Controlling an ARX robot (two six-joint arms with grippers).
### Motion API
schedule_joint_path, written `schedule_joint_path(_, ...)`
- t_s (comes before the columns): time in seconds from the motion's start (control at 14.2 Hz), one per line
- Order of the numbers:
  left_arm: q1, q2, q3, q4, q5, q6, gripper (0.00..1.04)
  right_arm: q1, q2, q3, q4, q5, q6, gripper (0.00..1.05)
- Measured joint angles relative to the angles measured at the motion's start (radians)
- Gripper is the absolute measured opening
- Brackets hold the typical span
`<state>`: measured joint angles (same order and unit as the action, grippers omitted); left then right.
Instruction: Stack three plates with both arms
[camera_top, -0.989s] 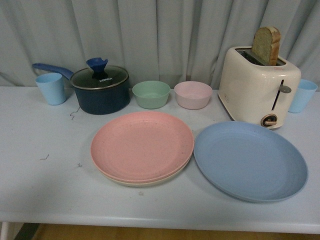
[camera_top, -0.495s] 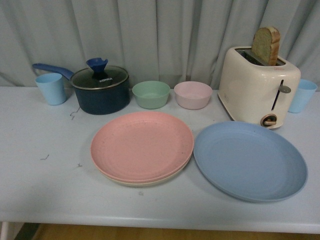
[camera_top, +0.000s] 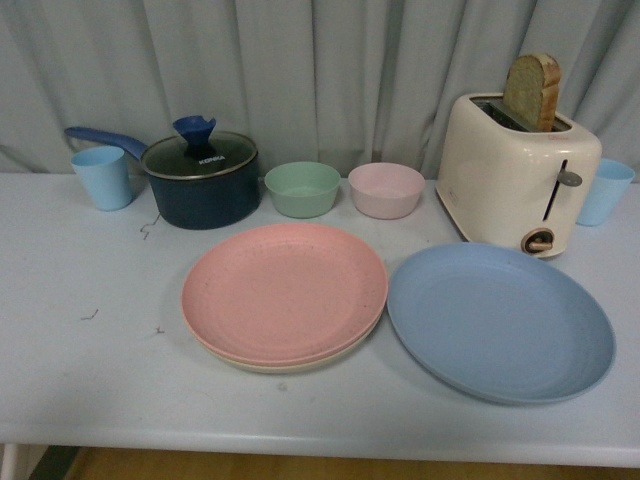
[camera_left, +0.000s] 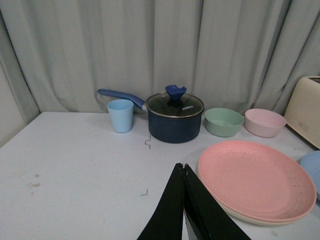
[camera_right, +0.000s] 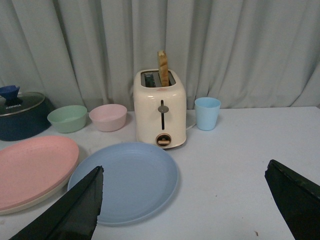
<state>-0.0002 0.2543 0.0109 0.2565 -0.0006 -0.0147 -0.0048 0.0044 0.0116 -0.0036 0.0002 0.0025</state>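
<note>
Nothing has moved: matte speckled pink plate (camera_top: 284, 290) atop cream plate (camera_top: 285, 366) mid-frame, round blue plate (camera_top: 500, 322) lower right; left gripper (camera_left: 183, 167) closed, right gripper (camera_right: 184, 172) spread wide.

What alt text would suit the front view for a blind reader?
A pink plate sits on a cream plate, a blue plate beside them, on a pale table. Behind: lidded pot, green bowl, pink bowl, toaster with bread, two cups.

Soft, even overhead light; faint shadow under blue plate (camera_right: 125, 180) ahead of right gripper (camera_right: 184, 172); mild grain, slight softness.
</note>
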Motion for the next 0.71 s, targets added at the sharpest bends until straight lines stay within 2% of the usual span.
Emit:
schedule_joint_path(0.35,0.000,-0.084,0.000,-0.086,0.000,0.000,0.02,0.000,0.000,0.000,0.000,0.000,0.000,0.98)
schedule_joint_path(0.42,0.000,-0.162,0.001,-0.209,0.000,0.000,0.02,0.000,0.000,0.000,0.000,0.000,0.000,0.98)
schedule_joint_path(0.49,0.000,-0.249,0.001,-0.248,0.000,0.000,0.02,0.000,0.000,0.000,0.000,0.000,0.000,0.98)
schedule_joint_path(0.71,0.000,-0.246,0.001,-0.261,0.001,0.000,0.04,0.000,0.000,0.000,0.000,0.000,0.000,0.98)
